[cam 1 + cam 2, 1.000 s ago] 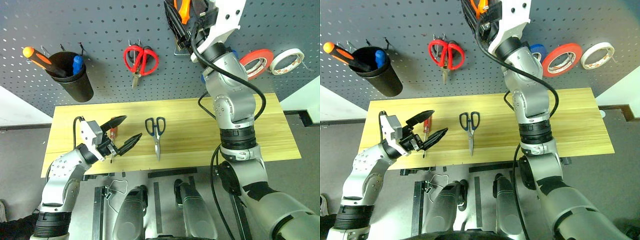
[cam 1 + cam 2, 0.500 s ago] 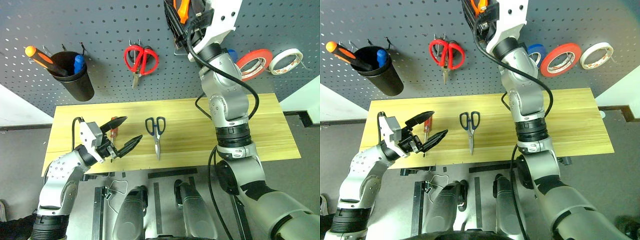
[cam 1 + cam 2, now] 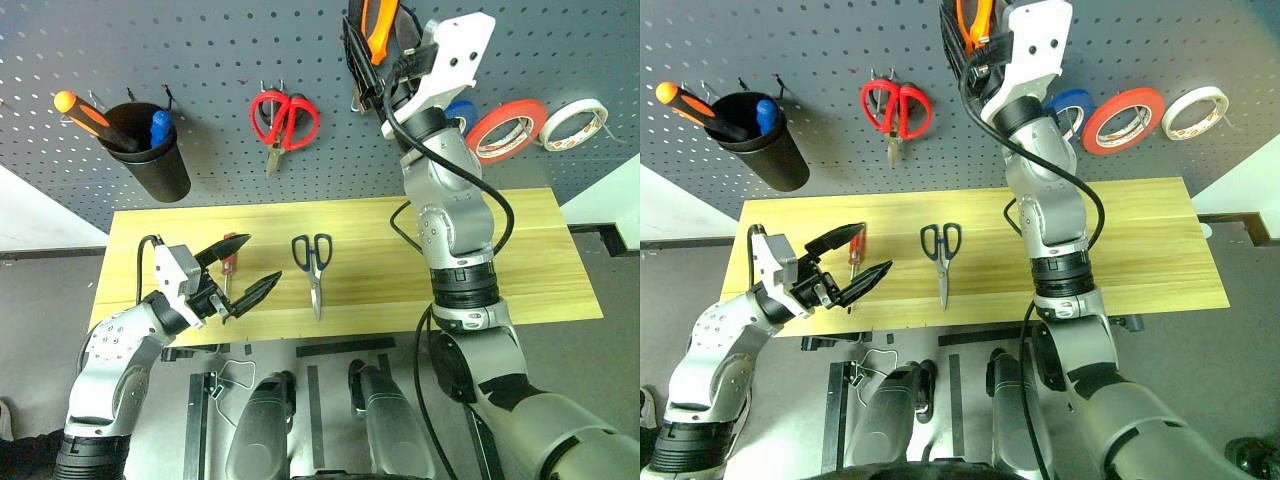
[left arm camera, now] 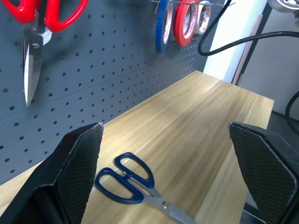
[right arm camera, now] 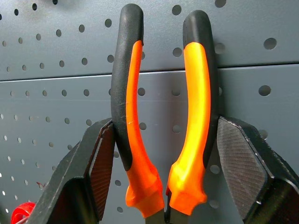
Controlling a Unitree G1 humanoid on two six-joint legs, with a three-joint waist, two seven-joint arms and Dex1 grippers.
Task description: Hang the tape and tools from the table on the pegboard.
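Far left of frame: black cup [image 3: 158,160] on the grey pegboard [image 3: 200,60], orange-handled screwdriver [image 3: 88,117] inside. Lower left: left gripper [image 3: 240,270], fingers spread wide and empty, held well above the bench, only overlapping in view the red-handled screwdriver [image 3: 228,262] on the yellow bench [image 3: 370,250]. Centre: red-handled scissors [image 3: 283,122] hung up; blue-handled scissors [image 3: 313,262] lying on the bench. Top centre: right gripper [image 5: 161,158], fingers clamped on the orange-and-black pliers [image 5: 163,107], handles upward against the board. Upper right: red tape [image 3: 511,128] already hung. Best practice, probably: slip one handle over a hook, confirm support, only then release.
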